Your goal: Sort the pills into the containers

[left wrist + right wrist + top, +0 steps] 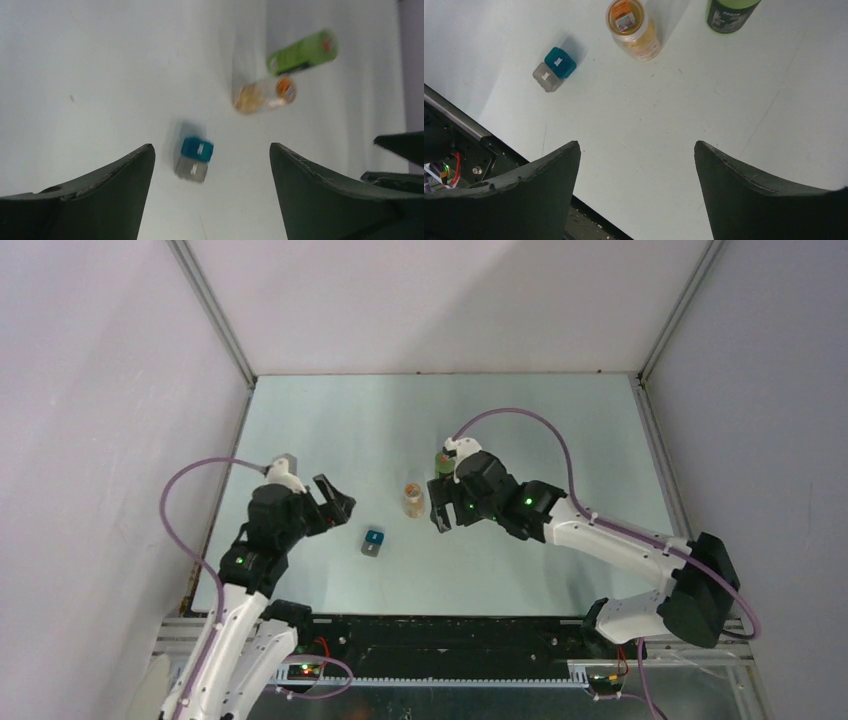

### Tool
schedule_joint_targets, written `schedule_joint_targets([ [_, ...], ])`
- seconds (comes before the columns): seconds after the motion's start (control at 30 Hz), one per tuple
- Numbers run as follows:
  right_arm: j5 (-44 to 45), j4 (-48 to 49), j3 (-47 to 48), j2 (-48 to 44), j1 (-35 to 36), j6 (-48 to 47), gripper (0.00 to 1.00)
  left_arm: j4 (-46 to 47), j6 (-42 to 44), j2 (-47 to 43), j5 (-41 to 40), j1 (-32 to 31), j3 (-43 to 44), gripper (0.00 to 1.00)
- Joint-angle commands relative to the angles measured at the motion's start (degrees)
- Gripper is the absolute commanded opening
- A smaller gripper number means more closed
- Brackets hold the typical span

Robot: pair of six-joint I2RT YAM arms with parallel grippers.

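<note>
A pale bottle with an orange top (412, 498) stands upright mid-table; yellowish contents show through it in the right wrist view (633, 27). A dark bottle with a lime-green top (441, 460) stands just behind it, partly hidden by my right wrist. A small teal-and-grey pill box (373, 542) lies nearer the front. No loose pills show. My left gripper (337, 502) is open and empty, left of the pill box (195, 158). My right gripper (438, 506) is open and empty, just right of the orange-topped bottle. Both bottles show blurred in the left wrist view (264, 95) (301, 52).
The pale table (520, 570) is walled on three sides. A black rail with wiring (450, 640) runs along the near edge and shows in the right wrist view (459, 150). The pill box (554, 69) and green-topped bottle (730, 12) lie ahead of the right fingers.
</note>
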Motion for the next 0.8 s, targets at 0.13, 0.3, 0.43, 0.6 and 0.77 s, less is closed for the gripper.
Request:
schedule_joint_targets([
  [0.13,2.8,1.3,0.6,2.3,0.8,2.0,0.88,-0.4,-11.7,10.3,-0.7,-12.4,-7.5,0.84],
  [0.3,3.6,-1.6,0.6,2.5,-0.9,3.8,0.88,3.2,-10.2,17.8,-1.7,-15.3,-6.9,0.83],
  [0.43,4.9,-3.4,0.2,2.0,-1.7,4.1,0.88,5.3,-8.8,22.8,-4.8,-18.0,-6.6,0.83],
  [0.6,4.5,-3.6,-2.6,-0.5,-3.5,4.6,0.88,8.7,-6.5,27.1,-8.8,-19.5,-6.2,0.83],
  [0.77,3.1,-3.6,-5.1,-2.9,-5.7,5.0,0.88,11.9,-2.2,31.3,-9.3,-19.9,-5.5,0.78],
])
